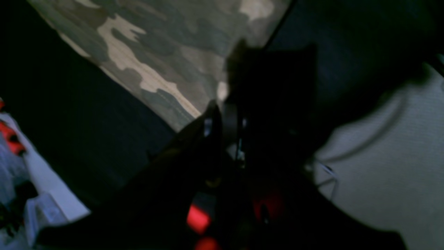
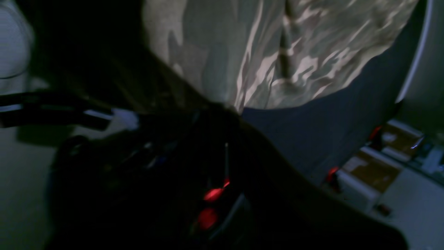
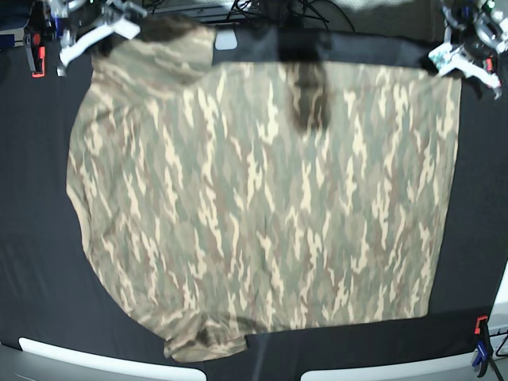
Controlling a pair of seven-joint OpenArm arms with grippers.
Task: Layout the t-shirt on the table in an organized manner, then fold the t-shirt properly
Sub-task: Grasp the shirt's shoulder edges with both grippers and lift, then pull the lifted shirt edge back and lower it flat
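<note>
**Camouflage t-shirt spread on black table, both grippers at far corners**

Item 1. Clamp (image 3: 481,343), orange and blue, at the lower right edge of the base view, fixed to the table's near edge.

Item 2. Table (image 3: 32,238), matte black cloth, filling the base view around the garment on all sides; pale strips of its near rim show along the bottom edge.

Item 3. T-shirt (image 3: 262,206), tan, olive, brown and cream camouflage, lying spread and mostly flat across the centre of the base view. One sleeve juts toward the bottom edge at lower centre-left, with a small fold at its tip; the other sleeve reaches the upper left corner. The straight hem runs down the right side of the frame. A dark shadow falls on the cloth at top centre.

Item 4. Left gripper (image 3: 463,54), upper right of the base view, at the shirt's far hem corner. In its wrist view the jaws are closed on the fabric corner (image 1: 166,69).

Item 5. Right gripper (image 3: 99,30), upper left of the base view, at the far sleeve. Its wrist view is dark; the fingers sit closed at the edge of the cloth (image 2: 277,52), whether pinching it cannot be told.
</note>
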